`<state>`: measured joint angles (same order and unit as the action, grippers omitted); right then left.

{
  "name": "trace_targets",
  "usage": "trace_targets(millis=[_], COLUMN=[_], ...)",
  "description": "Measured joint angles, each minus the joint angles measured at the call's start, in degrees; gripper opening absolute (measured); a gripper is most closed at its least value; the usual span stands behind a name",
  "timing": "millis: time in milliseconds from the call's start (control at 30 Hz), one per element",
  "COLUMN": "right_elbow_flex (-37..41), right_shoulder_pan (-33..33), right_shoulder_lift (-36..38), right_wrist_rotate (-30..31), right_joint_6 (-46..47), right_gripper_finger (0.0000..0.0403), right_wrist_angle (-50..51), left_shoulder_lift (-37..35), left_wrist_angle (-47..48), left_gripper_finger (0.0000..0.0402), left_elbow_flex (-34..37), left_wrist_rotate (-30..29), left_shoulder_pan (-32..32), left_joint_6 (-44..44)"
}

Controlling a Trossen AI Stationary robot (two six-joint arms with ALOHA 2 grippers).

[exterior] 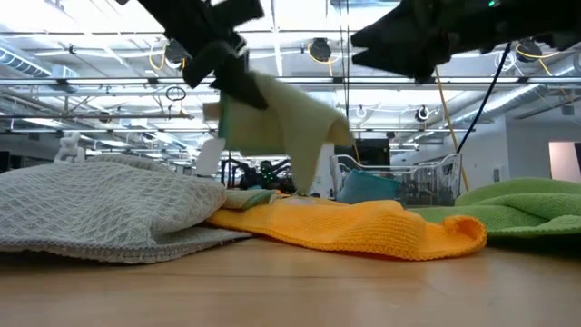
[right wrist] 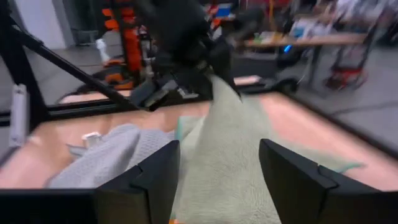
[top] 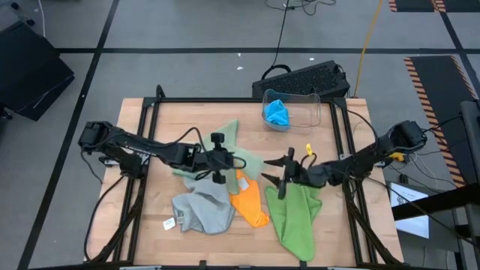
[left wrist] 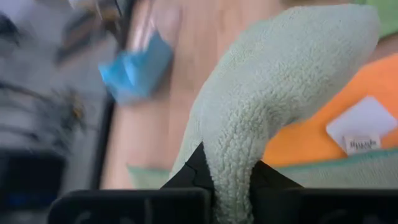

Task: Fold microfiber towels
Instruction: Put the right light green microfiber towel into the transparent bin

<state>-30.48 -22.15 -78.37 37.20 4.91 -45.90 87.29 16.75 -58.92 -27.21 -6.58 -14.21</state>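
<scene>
left gripper [top: 225, 160] reaching in toward table middle, fingers pinching tight on cloth, right gripper [top: 279, 174] hanging close by opposite it, fingers spreading apart, gripping nothing

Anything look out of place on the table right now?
Mostly no. The left gripper holds the sage green towel lifted; the right gripper is open. A blue towel sits alone in the clear bin.

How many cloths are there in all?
5: a blue towel in the clear bin, a sage towel lifted by the left gripper, and grey, orange and lime ones on the table. More could lie underneath.
</scene>
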Motion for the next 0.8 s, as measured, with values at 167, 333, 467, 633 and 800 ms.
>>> trace_targets(millis=[167, 333, 467, 633, 800], right_elbow_flex=[-1.8, -9.4, -16.2, -22.2, -24.4], right_shoulder_pan=[-3.5, -1.6, -0.1, 3.9, 8.1], right_shoulder_lift=[-5.7, -15.4, -22.1, -25.3, -25.1], right_wrist_rotate=[5.7, 6.5, 8.1, 7.7, 2.2], right_joint_6=[-5.9, -8.0, -12.1, -12.1, -5.4], right_gripper_finger=[0.0255, 0.0326, 0.0353, 0.0336, 0.0297], right_wrist_angle=[-6.9, -6.1, -5.9, 1.5, 13.7], left_shoulder_lift=[0.0, 0.0, 0.0, 0.0, -0.2], left_wrist_angle=[4.3, 4.2, 4.7, 4.4, 3.7], left_gripper_finger=[0.0018, 0.0016, 0.0024, 0.0018, 0.0016], left_elbow_flex=[0.0, 0.0, 0.0, -0.2, -0.3], left_wrist_rotate=[4.9, 9.4, 10.7, 15.1, 19.2], left_shoulder_pan=[2.9, 3.5, 3.4, 3.4, 2.8], left_joint_6=[10.8, 17.5, 20.6, 22.8, 20.9])
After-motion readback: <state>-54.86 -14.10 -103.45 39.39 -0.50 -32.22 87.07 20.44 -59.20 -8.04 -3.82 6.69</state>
